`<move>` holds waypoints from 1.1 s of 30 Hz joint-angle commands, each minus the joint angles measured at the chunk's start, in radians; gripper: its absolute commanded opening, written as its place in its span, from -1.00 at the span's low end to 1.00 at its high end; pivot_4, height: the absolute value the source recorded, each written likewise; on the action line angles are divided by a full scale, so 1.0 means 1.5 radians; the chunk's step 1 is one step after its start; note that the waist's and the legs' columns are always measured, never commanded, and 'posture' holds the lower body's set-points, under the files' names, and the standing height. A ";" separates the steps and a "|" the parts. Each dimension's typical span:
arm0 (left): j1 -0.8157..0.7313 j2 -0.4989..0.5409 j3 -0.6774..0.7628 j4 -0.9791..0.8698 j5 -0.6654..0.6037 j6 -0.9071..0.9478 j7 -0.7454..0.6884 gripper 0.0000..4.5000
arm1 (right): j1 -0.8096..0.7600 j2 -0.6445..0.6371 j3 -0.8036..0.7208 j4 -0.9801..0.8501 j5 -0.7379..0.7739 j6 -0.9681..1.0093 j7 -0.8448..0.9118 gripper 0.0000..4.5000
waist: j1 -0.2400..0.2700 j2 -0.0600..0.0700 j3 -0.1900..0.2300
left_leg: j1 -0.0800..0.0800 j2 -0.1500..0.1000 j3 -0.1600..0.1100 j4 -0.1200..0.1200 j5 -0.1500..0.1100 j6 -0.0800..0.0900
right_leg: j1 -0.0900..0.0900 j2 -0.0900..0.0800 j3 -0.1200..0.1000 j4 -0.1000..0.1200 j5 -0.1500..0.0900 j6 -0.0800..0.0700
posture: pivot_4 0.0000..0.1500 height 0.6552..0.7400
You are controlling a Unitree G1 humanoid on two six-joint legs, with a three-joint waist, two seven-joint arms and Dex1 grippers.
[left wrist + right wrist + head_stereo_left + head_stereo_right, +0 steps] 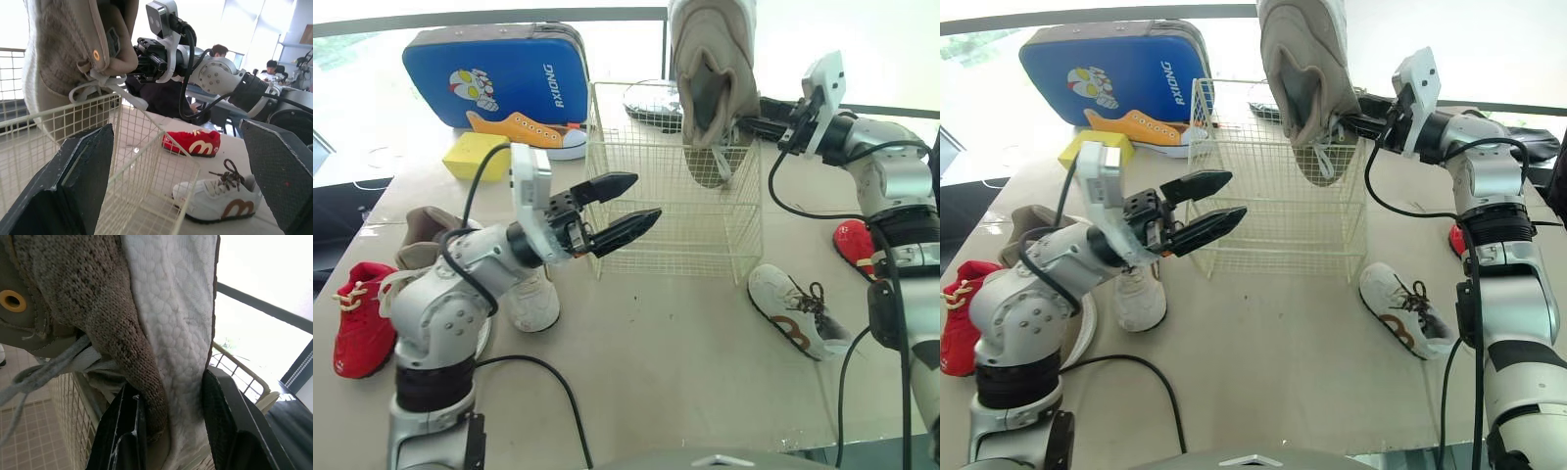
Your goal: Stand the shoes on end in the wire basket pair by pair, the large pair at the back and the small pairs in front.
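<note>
My right gripper [756, 116] is shut on the side of a large beige knit shoe [710, 69]. The shoe hangs upright, with its lower end inside the back right of the wire basket [666, 235]. In the right wrist view the fingers [230, 426] clamp its white sole and knit upper. My left gripper [646, 196] is open and empty, level with the basket's front left corner. A small white shoe [795, 311] lies to the right of the basket. One red shoe [854, 243] is at the far right, another red shoe [362, 315] at the far left.
A white shoe [530, 299] and a brown shoe [421, 235] lie beneath my left arm. A blue case [499, 73] and a yellow block [475, 155] stand at the back left. A dark object [651, 103] sits behind the basket. People [220, 49] sit in the background.
</note>
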 commanded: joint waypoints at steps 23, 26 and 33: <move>0.009 0.042 0.031 -0.028 -0.048 -0.016 0.041 1.00 | 0.131 -0.134 -0.125 -0.259 0.048 0.118 0.031 0.98 | -0.002 0.000 0.001 | 0.000 -0.001 -0.004 -0.002 0.002 -0.003 | 0.001 0.001 -0.001 0.000 0.000 0.000 | 1.00 1.00; 0.007 0.039 0.026 -0.030 -0.048 -0.016 0.040 1.00 | 0.194 -0.175 -0.164 -0.360 0.066 0.157 0.007 0.98 | 0.001 0.000 0.001 | 0.000 -0.001 -0.004 -0.002 0.002 -0.003 | 0.001 0.001 -0.001 -0.001 0.000 0.000 | 1.00 1.00; 0.009 0.035 -0.005 -0.042 -0.062 -0.006 0.017 1.00 | 0.477 -0.271 -0.311 -0.691 0.180 0.357 -0.013 0.98 | 0.003 -0.003 0.000 | -0.001 -0.001 -0.006 -0.002 0.002 -0.003 | 0.001 0.000 -0.001 -0.001 -0.001 0.001 | 1.00 1.00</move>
